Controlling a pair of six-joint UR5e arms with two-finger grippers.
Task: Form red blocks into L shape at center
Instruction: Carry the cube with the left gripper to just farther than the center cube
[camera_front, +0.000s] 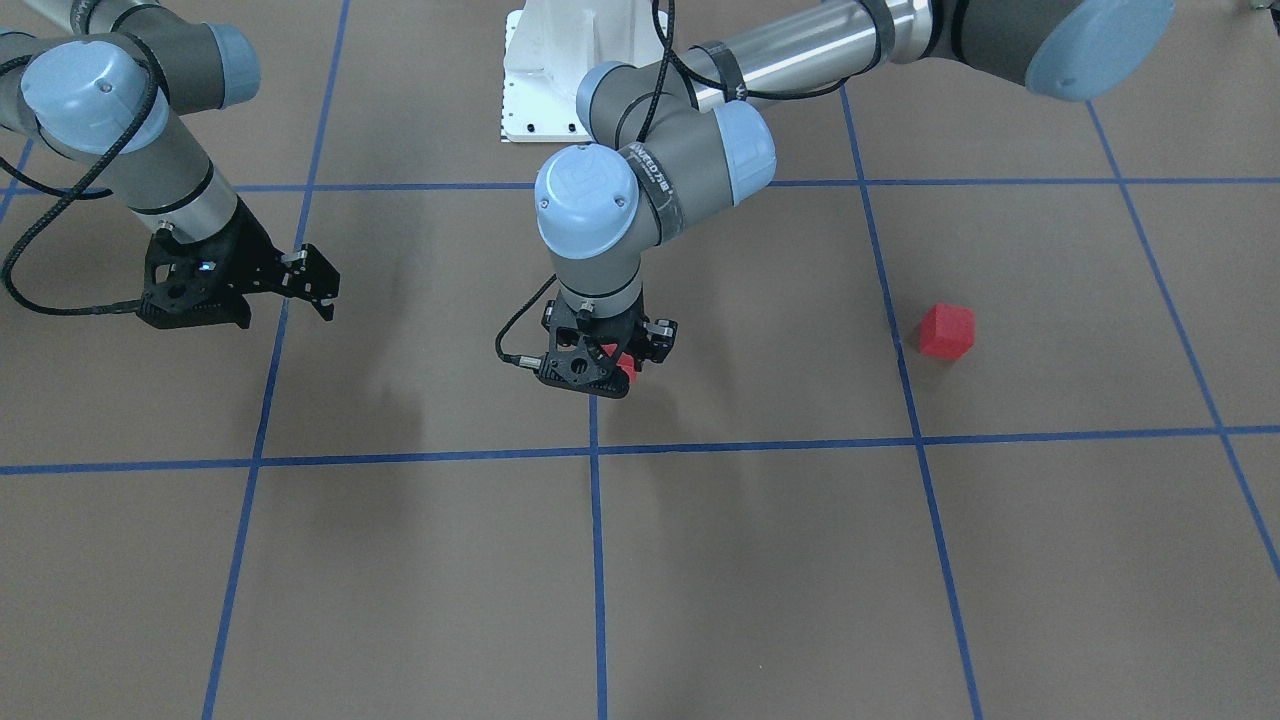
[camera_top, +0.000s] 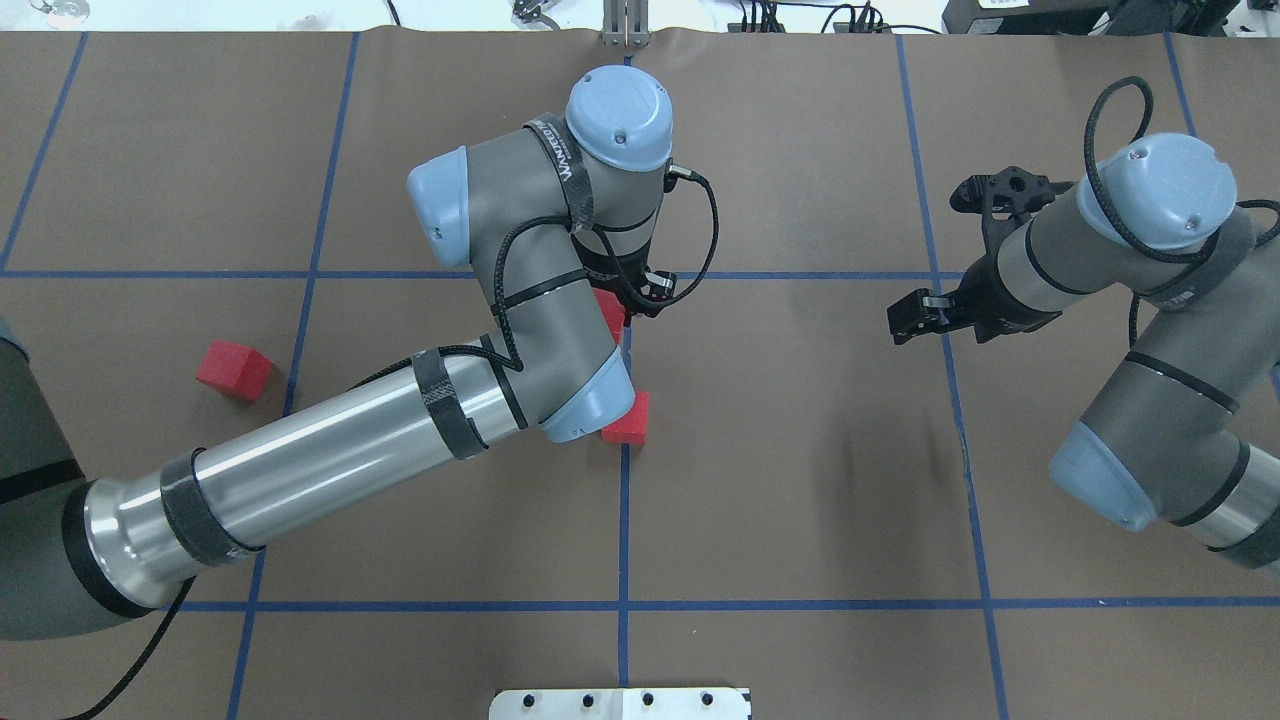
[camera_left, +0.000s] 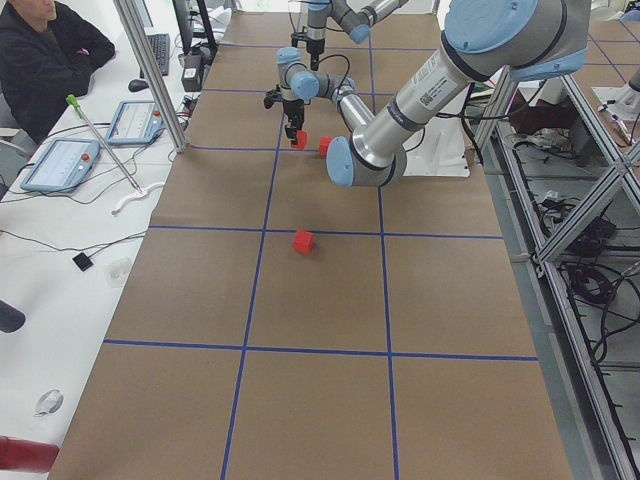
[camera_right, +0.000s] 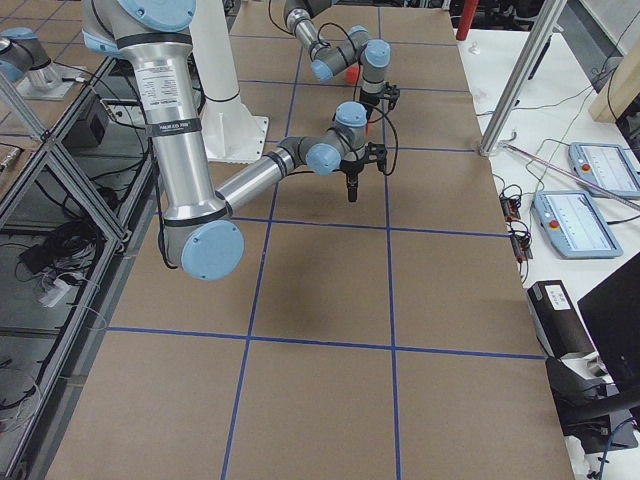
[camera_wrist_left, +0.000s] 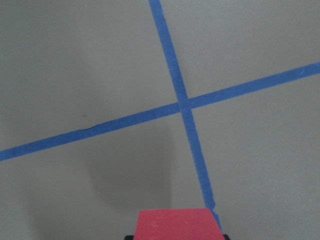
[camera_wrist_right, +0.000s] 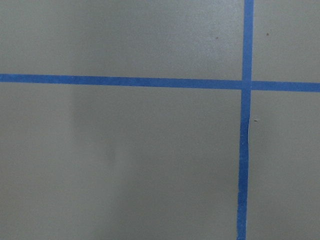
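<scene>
The left hand (camera_front: 618, 362) pinches a red block (camera_wrist_left: 177, 225) beside the middle tape line (camera_front: 596, 520). I cannot tell how far the right hand (camera_front: 315, 285) is spread.

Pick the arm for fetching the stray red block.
Left: the stray red block sits on its side, and the right gripper is far across. First the left gripper must set down its held red block.

Three red blocks (camera_top: 234, 369) (camera_top: 628, 420) (camera_top: 607, 306), two pincers (camera_front: 622, 362) (camera_front: 320, 288)

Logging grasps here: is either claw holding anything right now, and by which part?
The left claw holds a red block, pinched by its sides; the exact contact is hidden. The right claw holds nothing.
</scene>
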